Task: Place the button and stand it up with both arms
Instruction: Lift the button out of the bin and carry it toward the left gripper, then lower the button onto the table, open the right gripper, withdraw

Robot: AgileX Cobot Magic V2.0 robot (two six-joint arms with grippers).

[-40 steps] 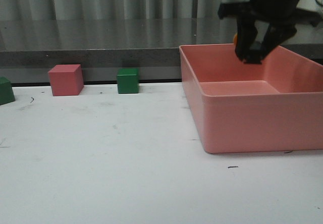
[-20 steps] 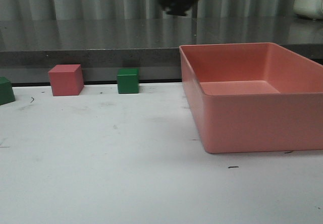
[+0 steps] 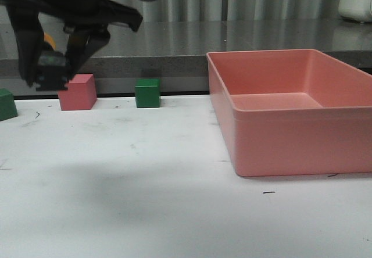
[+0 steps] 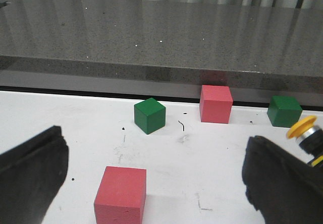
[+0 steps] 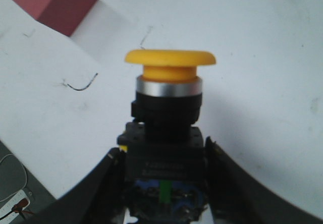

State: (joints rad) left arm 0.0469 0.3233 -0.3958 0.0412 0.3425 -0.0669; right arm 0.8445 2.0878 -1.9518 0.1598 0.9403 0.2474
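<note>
Yellow-capped button (image 5: 169,118) sits clamped in my right claw (image 5: 164,183) above the table (image 3: 174,176); my left claw (image 4: 151,183) gapes empty; placing and standing remain.

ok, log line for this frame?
right tool: shut on yellow-capped black push-button | held above white table, far left | left tool: open, empty
</note>
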